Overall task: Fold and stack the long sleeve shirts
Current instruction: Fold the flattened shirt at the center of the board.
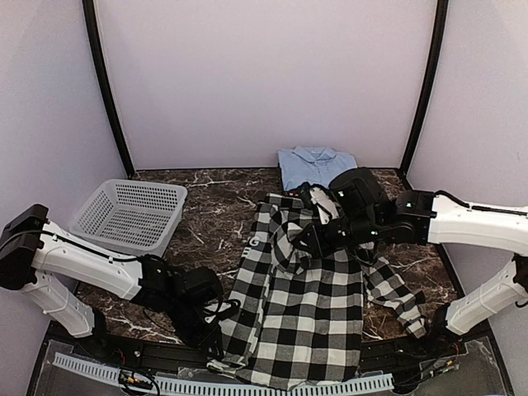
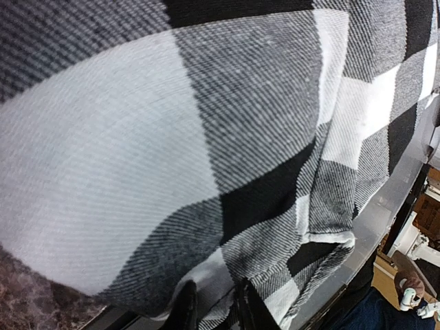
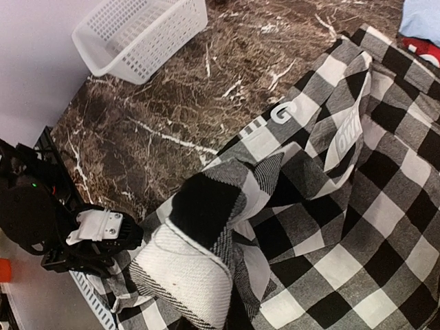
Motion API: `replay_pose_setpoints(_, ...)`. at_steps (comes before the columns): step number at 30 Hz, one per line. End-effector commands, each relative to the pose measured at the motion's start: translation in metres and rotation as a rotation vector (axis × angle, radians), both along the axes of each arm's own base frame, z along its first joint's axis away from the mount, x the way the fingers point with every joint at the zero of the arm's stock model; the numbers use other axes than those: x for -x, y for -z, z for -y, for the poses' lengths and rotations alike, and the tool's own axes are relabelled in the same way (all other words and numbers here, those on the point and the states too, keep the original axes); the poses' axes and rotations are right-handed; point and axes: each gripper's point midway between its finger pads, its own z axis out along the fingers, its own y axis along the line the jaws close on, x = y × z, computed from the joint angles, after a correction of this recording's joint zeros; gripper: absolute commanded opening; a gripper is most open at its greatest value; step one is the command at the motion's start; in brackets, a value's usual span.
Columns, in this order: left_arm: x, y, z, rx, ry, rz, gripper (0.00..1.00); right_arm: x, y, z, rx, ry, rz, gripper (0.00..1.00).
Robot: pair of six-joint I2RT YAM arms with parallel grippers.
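Observation:
The black-and-white check shirt (image 1: pixel 305 322) lies spread down the middle of the table, white lettering (image 3: pixel 280 112) showing on a fold. My left gripper (image 1: pixel 216 318) is at its near left hem; its fingers (image 2: pixel 184 306) are part open with check cloth (image 2: pixel 137 137) between them. My right gripper (image 1: pixel 307 239) holds a sleeve up over the shirt's upper part; the cuff (image 3: pixel 185 275) hangs from the fingers. The light blue collared shirt (image 1: pixel 318 165) lies folded at the back, also in the right wrist view (image 3: pixel 421 17). A bit of red shirt (image 3: pixel 423 49) shows beside it.
A grey perforated basket (image 1: pixel 107 223) stands at the back left, also in the right wrist view (image 3: pixel 137 41). The table is dark marble (image 1: pixel 214 206). A white perforated rail (image 1: pixel 247 385) runs along the near edge. The shirt's other sleeve (image 1: pixel 396 297) trails to the right.

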Motion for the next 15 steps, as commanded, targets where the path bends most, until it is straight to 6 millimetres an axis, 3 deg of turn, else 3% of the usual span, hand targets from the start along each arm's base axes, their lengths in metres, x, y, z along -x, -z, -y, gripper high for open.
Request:
replay_pose_setpoints(1, 0.001, -0.011, 0.005, 0.026, -0.002, 0.008, 0.21, 0.023, 0.007, -0.024, 0.043, -0.119, -0.020, 0.00)
replay_pose_setpoints(5, -0.016, -0.039, 0.012, 0.052, -0.038, 0.093, 0.34, 0.039, 0.031, -0.042, 0.093, -0.187, -0.072, 0.02)
replay_pose_setpoints(9, -0.041, -0.063, 0.008, 0.055, -0.135, 0.165, 0.40, 0.064, 0.045, -0.065, 0.094, -0.289, -0.114, 0.27)
replay_pose_setpoints(12, -0.067, -0.074, -0.004, 0.046, -0.246, 0.222, 0.43, 0.079, 0.036, -0.079, 0.012, -0.355, -0.149, 0.47)
replay_pose_setpoints(15, -0.086, -0.082, -0.019, 0.057, -0.335, 0.252, 0.44, 0.088, 0.026, -0.085, -0.048, -0.396, -0.174, 0.54)
